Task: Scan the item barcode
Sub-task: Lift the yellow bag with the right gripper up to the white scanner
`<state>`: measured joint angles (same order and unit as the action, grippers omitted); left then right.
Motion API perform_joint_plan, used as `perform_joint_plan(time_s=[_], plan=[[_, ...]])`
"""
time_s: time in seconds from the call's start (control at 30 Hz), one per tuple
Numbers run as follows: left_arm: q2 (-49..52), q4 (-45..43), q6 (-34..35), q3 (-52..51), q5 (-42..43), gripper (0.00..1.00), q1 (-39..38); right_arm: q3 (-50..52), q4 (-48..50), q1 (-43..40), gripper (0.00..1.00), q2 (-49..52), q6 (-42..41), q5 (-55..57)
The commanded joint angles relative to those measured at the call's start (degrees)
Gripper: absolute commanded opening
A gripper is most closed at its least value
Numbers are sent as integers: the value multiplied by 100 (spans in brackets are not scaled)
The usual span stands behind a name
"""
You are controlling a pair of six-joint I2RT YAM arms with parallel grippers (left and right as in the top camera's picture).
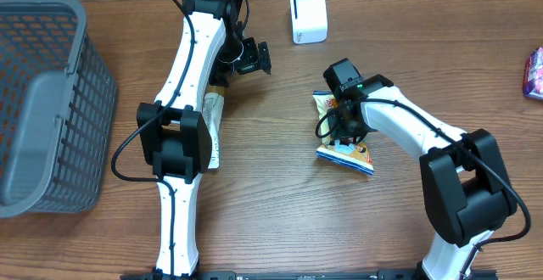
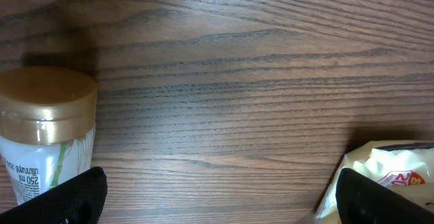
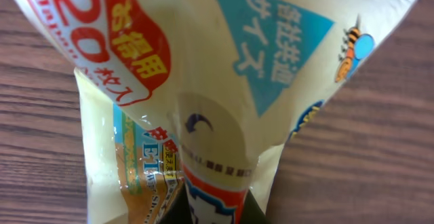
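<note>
Jaws of the right gripper point(image 1: 338, 120) are pinched tight on a pale yellow crinkly plastic wet-wipe packet point(image 3: 224, 81) printed in red and blue. In the right wrist view the film gathers into a fold between the dark fingers at six o'clock and fills almost the whole frame. From overhead, the packet lies just right of the centre of the brown wood-grain table point(image 1: 280, 212), its lower end showing at five o'clock from the gripper. Whether it has left the wood cannot be told.

The left gripper point(image 1: 254, 58) stands at ten o'clock from the packet, jaws spread wide and holding nothing. Its black fingertips point(image 2: 74, 197) sit far apart above bare wood. A white plastic bottle with a gold cap point(image 2: 44, 125) is at nine o'clock in its wrist view, and the packet's edge is at four o'clock.

A white box-shaped barcode scanner point(image 1: 307, 14) stands at twelve o'clock from the packet, well apart. A grey plastic mesh basket point(image 1: 51, 102) takes the nine o'clock edge, and a pink wrapped item point(image 1: 534, 72) the three o'clock edge.
</note>
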<state>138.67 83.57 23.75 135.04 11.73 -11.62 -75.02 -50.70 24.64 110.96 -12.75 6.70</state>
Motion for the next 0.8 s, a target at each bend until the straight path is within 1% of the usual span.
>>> perform_joint_plan(time_s=[0.0,0.2,0.27,0.43,0.57,0.67,0.77], plan=[[-90,-7,-107,118,-33,100,-15,-358,-188,-125,4,26,-229,-299],[-90,-7,-107,118,-33,100,-26,-1141,-669,-431,4,26,-227,-1502],[-90,-7,-107,118,-33,100,-26,-1392,-813,-599,4,26,-227,-2070],[-90,-7,-107,118,-33,100,-26,-1725,-901,-1176,4,26,-223,-3987],[-90,-7,-107,118,-35,100,-26,-1729,-732,-1904,4,26,-181,-6078],[-90,-7,-107,118,-33,100,-31,-1725,-566,-2260,4,28,-181,-6909],[-90,-7,-107,118,-33,100,-31,-1725,-387,-2406,4,28,-188,-6752]])
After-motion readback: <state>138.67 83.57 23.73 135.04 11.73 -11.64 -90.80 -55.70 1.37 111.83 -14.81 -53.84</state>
